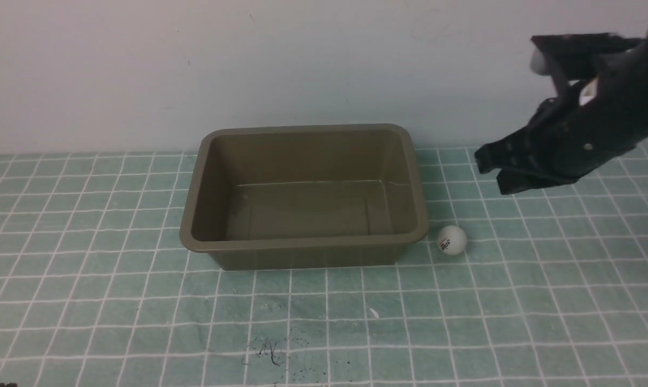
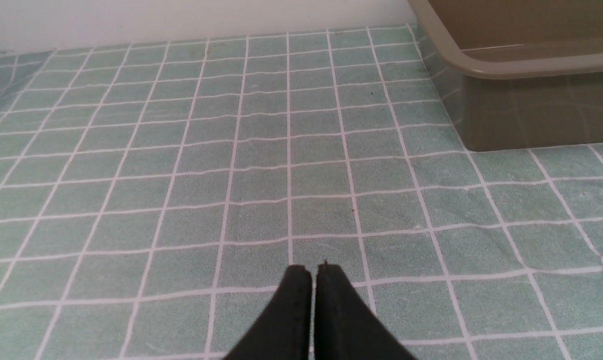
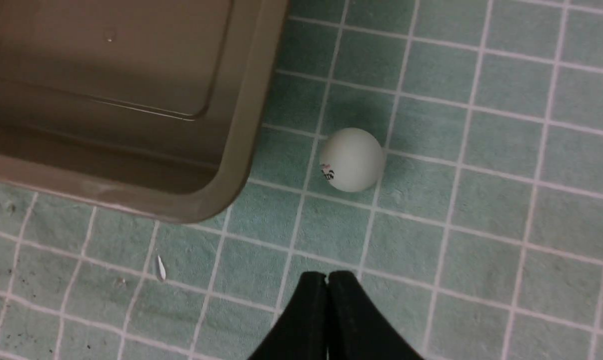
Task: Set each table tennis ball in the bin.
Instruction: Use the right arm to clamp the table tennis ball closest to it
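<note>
**Front view.** Noting the table tennis ball (image 1: 452, 239) lying on the checked tabletop (image 1: 87, 301), just beside the right near corner of the bin (image 1: 302, 244) and outside it. Finding the bin's floor bare, so judging nothing delivered yet. Seeing the right fingers (image 1: 496, 161) hanging high over the tabletop, beyond the ball and to its right, angled down toward the bin's side. Reading this as an approach pose, probably holding height to clear the flared rim before descending. Not finding the left arm in this view.

**Left wrist view.** Seeing the left fingers (image 2: 301, 285) pressed together, gripping nothing, hovering over bare cloth with the bin's corner ahead and off to one side. Not spotting any ball here. Judging this arm to be waiting aside, given the ball's place on the bin's right side.

**Right wrist view.** Looking nearly straight down. Seeing the right fingers (image 3: 314, 290) pressed together and empty, with the ball ahead of the tips and well below them. Making out a narrow strip of cloth between ball and rim, so recording them as near but apart. Judging the next move as needing the fingers spreading before dropping around the ball. Expecting little room on the rim side, and risking a nudge sending so light a ball rolling off.
</note>
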Controlling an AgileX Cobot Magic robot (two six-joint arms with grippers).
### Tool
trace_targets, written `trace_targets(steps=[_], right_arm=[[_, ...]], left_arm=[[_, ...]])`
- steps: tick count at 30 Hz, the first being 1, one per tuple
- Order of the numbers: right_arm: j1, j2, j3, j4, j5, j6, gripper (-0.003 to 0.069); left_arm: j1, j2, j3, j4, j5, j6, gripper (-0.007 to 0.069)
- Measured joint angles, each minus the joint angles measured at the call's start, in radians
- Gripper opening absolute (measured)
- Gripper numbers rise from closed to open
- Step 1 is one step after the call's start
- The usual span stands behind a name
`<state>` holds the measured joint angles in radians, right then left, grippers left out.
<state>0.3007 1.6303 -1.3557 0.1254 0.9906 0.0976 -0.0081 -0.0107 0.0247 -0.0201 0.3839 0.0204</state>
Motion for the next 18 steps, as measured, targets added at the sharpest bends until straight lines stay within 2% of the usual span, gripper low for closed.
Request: trace_targets(steps=[3,4,5,6,8,12,14,16,18], right_arm=[[0.0,0.101,-0.053,0.029,0.003,-0.026,0.0029],[0.0,0.162,-0.08,0.043,0.007,-0.04,0.0057],[0.0,0.222,-0.118,0.053,0.02,-0.051,0.0115],[0.0,0.23,-0.118,0.053,0.023,-0.051,0.0125],[-0.002,0.318,-0.175,0.063,0.055,-0.051,0.0239],[-0.003,0.391,-0.213,0.065,0.058,-0.051,0.0416],[-0.003,0.402,-0.214,0.063,0.043,-0.048,0.0476],[-0.003,0.412,-0.216,0.046,0.028,-0.03,0.0515],[-0.005,0.416,-0.218,0.034,0.021,-0.014,0.0523]], left_arm=[[0.0,0.0,0.0,0.0,0.0,0.0,-0.0005],[0.0,0.0,0.0,0.0,0.0,0.0,-0.0005],[0.0,0.0,0.0,0.0,0.0,0.0,-0.0005],[0.0,0.0,0.0,0.0,0.0,0.0,-0.0005],[0.0,0.0,0.0,0.0,0.0,0.0,-0.0005],[0.0,0.0,0.0,0.0,0.0,0.0,-0.0005],[0.0,0.0,0.0,0.0,0.0,0.0,-0.0005],[0.0,0.0,0.0,0.0,0.0,0.0,-0.0005],[0.0,0.0,0.0,0.0,0.0,0.0,-0.0005]])
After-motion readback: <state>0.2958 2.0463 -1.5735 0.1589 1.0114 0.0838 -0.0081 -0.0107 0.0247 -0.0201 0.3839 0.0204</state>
